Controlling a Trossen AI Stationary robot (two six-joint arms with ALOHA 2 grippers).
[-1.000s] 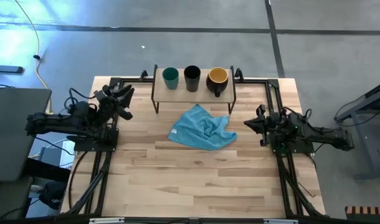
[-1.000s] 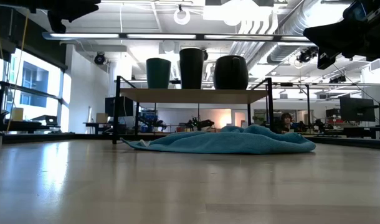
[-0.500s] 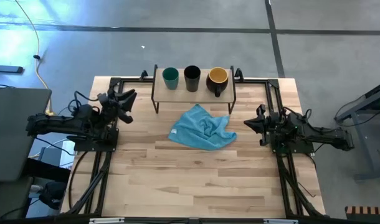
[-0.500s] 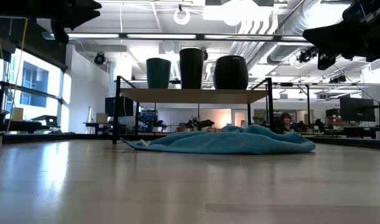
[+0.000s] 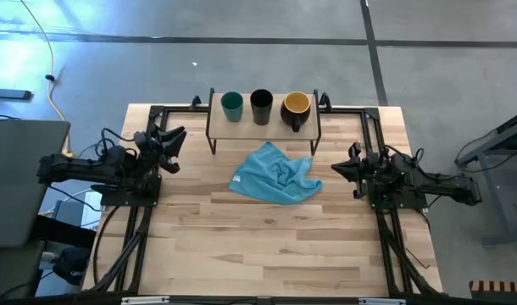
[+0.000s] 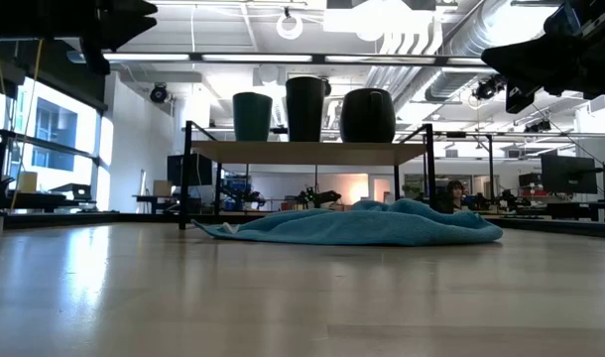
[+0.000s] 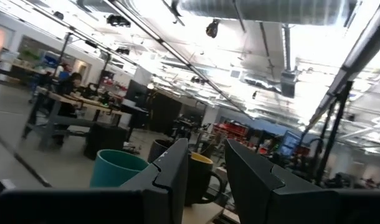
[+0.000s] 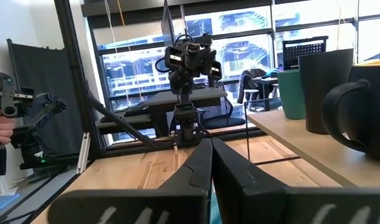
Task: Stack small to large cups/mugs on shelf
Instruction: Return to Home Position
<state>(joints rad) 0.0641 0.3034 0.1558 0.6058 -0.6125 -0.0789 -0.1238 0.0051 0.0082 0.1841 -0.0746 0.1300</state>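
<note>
Three cups stand in a row on the shelf (image 5: 263,121) at the table's far middle: a teal cup (image 5: 231,106), a black cup (image 5: 261,106) and a dark mug with a yellow inside (image 5: 297,108). All three rest upright on their bases, side by side, as the low view shows for the teal cup (image 6: 252,116), the black cup (image 6: 304,107) and the mug (image 6: 368,115). My left gripper (image 5: 175,140) hovers open at the table's left, off the shelf's left end. My right gripper (image 5: 335,167) hovers shut at the table's right. Neither holds anything.
A crumpled blue cloth (image 5: 275,174) lies on the table just in front of the shelf, between the two arms. The shelf stands on thin black legs (image 6: 186,178). Black frame rails run along the table's left and right sides.
My left gripper has sunk a little at the table's left and rolled slightly, staying open. The cups, the cloth and my right gripper have kept still.
</note>
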